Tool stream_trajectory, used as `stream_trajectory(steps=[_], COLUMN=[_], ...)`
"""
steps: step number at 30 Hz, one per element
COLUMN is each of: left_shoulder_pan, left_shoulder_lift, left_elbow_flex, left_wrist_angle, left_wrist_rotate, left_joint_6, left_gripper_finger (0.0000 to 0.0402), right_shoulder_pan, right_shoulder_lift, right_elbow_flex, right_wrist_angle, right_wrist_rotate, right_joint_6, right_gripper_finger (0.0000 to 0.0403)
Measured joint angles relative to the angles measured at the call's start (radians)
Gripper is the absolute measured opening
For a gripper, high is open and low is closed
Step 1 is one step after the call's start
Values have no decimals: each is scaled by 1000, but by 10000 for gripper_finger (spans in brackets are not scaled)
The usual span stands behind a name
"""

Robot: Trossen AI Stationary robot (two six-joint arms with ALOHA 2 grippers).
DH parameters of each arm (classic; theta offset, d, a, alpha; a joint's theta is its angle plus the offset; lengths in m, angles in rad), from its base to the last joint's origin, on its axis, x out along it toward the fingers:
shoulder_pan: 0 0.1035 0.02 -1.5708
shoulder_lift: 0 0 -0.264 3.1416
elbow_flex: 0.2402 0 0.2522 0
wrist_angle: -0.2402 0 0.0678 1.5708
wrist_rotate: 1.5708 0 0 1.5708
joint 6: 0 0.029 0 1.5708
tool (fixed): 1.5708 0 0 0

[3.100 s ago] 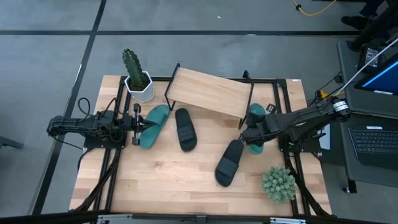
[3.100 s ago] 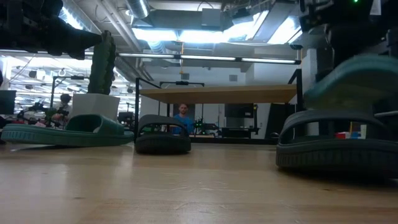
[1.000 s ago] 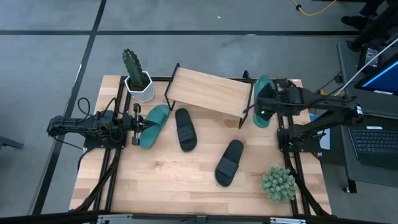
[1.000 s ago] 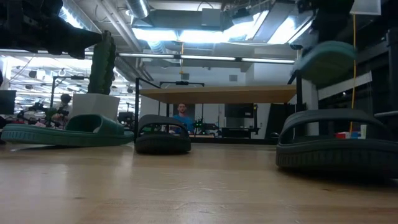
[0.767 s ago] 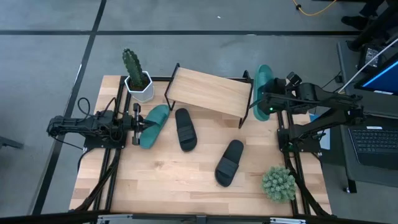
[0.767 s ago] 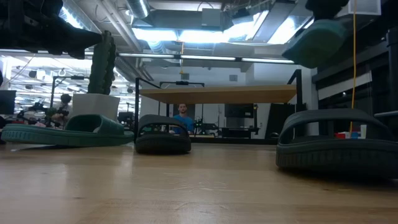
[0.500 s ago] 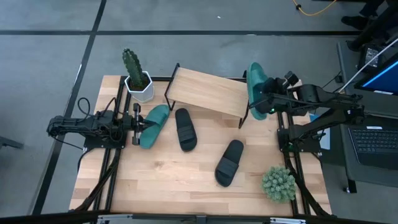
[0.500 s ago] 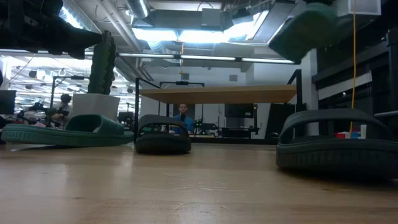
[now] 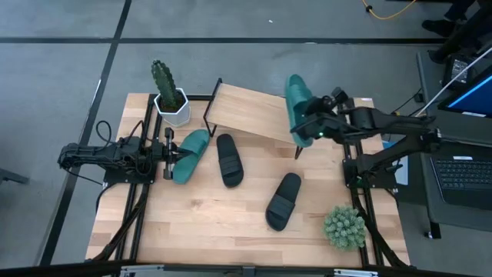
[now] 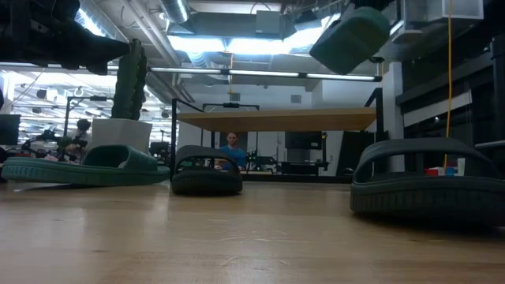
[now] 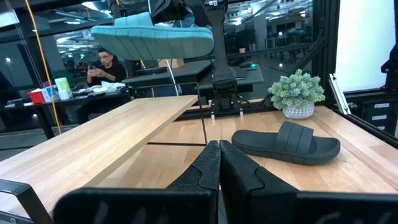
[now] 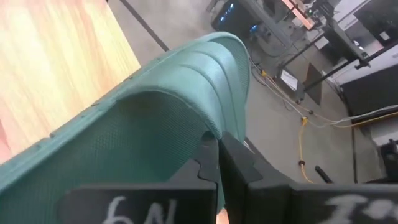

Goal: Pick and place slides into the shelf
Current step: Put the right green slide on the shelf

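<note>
My right gripper (image 9: 309, 128) is shut on a teal slide (image 9: 295, 106) and holds it in the air above the right end of the shelf (image 9: 250, 113), a slanted wooden board on black wire legs. The low view shows this slide (image 10: 351, 35) tilted, high above the board (image 10: 276, 120). A second teal slide (image 9: 190, 154) and two black slides (image 9: 229, 159) (image 9: 284, 200) lie sole-down on the table. My left gripper (image 9: 167, 154) waits shut at the table's left, beside the lying teal slide. My right gripper pinches the teal slide at the edge of its ribbed strap (image 12: 208, 127) between the two fingers (image 12: 233, 162). The fingers reach it from the table's right. The slide is lifted clear, tilted, with its long side running from near to far over the shelf.
A cactus in a white pot (image 9: 169, 96) stands at the far left, by the shelf's left end. A small bushy plant (image 9: 344, 227) stands at the near right corner. A laptop (image 9: 465, 173) sits beyond the right edge. A person (image 10: 231, 148) sits in the room behind.
My right gripper has carried the teal slide up and toward the table's far side, from beside the shelf's right end to above it. The slide has tipped further as it went. The other slides and my left arm have kept still.
</note>
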Motion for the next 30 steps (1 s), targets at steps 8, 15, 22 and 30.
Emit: stream_trajectory(steps=[8,15,22,30], left_shoulder_pan=[0,0,0,0], left_shoulder_lift=[0,0,0,0], left_elbow_flex=[0,0,0,0], left_wrist_angle=[0,-5,-5,-10], left_wrist_rotate=[0,0,0,3], left_joint_6=[-1,-1,-1,0], left_gripper_finger=[0,0,0,0], right_shoulder_pan=[-41,-65,-86,-126], right_shoulder_lift=[196,349,433,442], right_elbow_flex=[267,441,530,510], right_wrist_angle=[-332,-441,-448,-444], right_wrist_rotate=[-70,-123,-108,-127], right_joint_6=[144,151,102,106], right_gripper_finger=[3,3,3,3])
